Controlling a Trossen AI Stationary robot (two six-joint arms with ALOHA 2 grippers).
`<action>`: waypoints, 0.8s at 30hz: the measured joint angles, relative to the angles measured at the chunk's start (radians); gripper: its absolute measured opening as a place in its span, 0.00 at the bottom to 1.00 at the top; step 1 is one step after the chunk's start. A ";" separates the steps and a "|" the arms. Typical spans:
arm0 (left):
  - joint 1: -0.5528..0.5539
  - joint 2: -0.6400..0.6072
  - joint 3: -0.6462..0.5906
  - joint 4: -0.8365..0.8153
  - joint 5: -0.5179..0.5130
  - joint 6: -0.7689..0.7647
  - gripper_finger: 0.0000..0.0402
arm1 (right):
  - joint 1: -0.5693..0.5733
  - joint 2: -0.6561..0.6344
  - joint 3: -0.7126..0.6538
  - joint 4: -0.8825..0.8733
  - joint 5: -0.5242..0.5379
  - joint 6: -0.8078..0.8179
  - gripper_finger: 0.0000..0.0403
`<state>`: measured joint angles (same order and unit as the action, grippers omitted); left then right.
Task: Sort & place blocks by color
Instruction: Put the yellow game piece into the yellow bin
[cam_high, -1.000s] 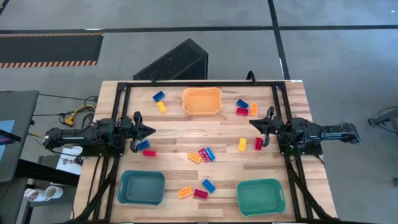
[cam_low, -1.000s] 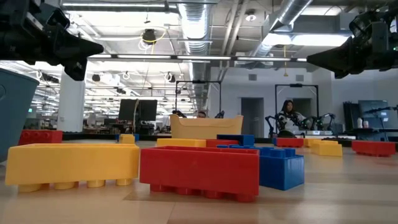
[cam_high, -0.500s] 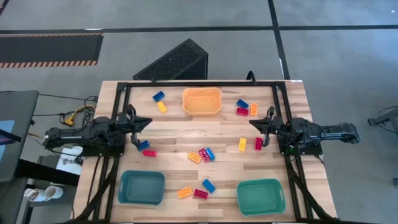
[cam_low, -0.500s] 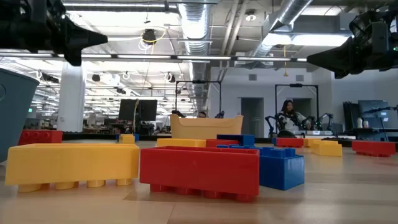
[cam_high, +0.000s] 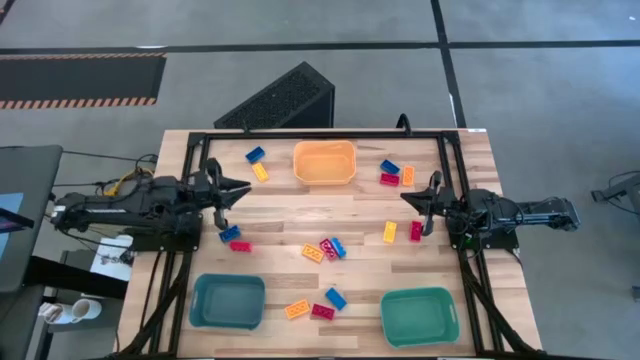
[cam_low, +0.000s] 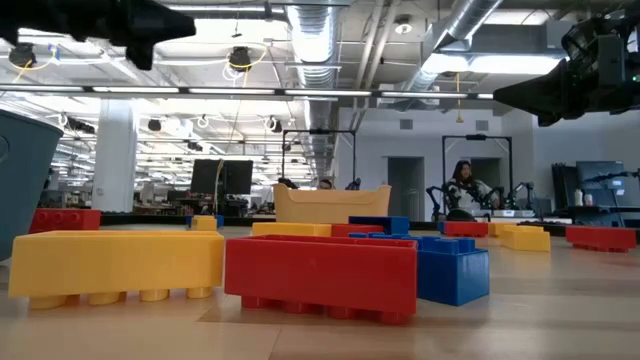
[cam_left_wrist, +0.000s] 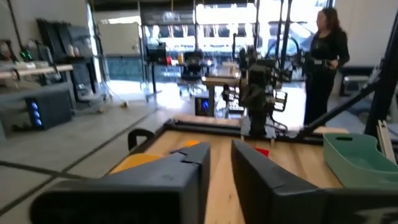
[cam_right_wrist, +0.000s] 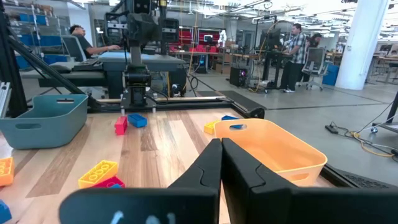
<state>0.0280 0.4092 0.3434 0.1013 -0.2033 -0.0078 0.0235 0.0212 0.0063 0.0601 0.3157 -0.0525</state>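
Your blocks (cam_high: 328, 248) lie scattered flat over the counter (cam_high: 280, 205), long axes pointing every which way: the middle cluster sits askew, while the yellow one (cam_high: 390, 232) and red one (cam_high: 416, 231) by the right gripper (cam_high: 405, 198) run roughly front to back. A blue block (cam_high: 230, 233) and a red one (cam_high: 240, 246) lie near the left gripper (cam_high: 240, 187). Left gripper hangs empty, fingers slightly parted; right gripper is clenched on nothing. From the low camera, the near yellow block (cam_low: 115, 264) and red block (cam_low: 320, 275) hide much behind them.

Bare wood (cam_high: 290, 215) between orange bin (cam_high: 324, 162) and blocks (cam_high: 326, 248).
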 joint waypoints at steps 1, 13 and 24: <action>0.000 0.028 0.016 0.002 0.006 -0.003 0.20 | 0.000 0.000 0.000 0.000 0.000 0.000 0.07; 0.013 0.345 0.316 -0.374 -0.363 -0.283 0.50 | 0.000 0.000 0.000 0.000 0.000 0.000 0.07; 0.173 0.648 0.489 -0.580 -0.403 -0.500 0.52 | 0.000 0.000 0.000 0.000 0.000 0.000 0.07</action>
<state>0.2009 1.0575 0.8319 -0.4791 -0.6061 -0.5079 0.0236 0.0213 0.0067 0.0601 0.3157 -0.0525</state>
